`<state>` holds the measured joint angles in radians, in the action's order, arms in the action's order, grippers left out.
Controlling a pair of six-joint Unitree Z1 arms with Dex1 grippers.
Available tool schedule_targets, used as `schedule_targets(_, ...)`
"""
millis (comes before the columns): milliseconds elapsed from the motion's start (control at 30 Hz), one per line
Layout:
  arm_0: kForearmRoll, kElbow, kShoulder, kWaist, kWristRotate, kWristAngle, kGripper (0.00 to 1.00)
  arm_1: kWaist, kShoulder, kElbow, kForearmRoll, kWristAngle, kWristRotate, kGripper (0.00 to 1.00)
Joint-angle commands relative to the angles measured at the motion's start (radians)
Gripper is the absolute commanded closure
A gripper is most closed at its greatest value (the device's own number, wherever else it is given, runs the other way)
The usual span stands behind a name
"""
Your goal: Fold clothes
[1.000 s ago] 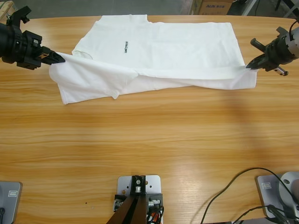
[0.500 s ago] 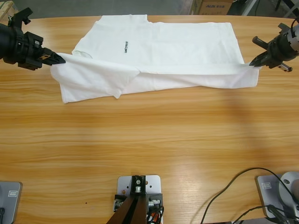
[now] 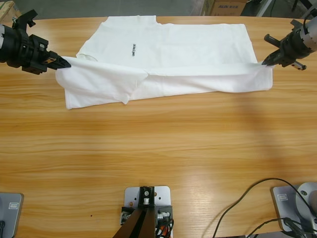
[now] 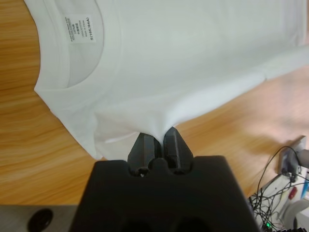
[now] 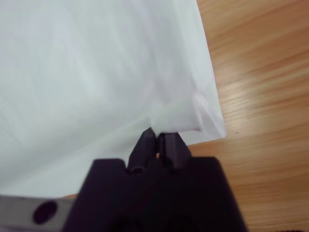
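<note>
Lengthwise fold under way: left gripper (image 3: 65, 62) and right gripper (image 3: 264, 63) each pinch the white T-shirt (image 3: 188, 49) edge; next, carry it across evenly

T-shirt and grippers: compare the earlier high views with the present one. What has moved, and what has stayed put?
The right gripper carried the T-shirt edge slightly toward the far side of the table, while the left gripper stayed almost in place. Both stay shut on cloth; the far half lies unmoved.

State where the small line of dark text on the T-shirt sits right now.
In the high view the dark text sits on the T-shirt's flat far layer, left of its middle, beyond the raised fold.
</note>
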<state>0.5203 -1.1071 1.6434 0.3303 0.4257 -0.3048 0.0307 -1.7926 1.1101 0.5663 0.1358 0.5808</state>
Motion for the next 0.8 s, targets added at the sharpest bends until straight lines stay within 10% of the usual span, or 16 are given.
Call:
schedule_targets(33, 0.012, -0.002, 0.049, -0.016, -0.013, 0.015, 1.0, -0.016, -0.059, 0.04, 0.03, -0.037, -0.038, 1.0)
schedule_targets(800, 0.013, -0.001, 0.063, -0.016, -0.013, 0.015, 1.0, 0.006, -0.132, 0.125, 0.096, -0.07, -0.142, 1.0)
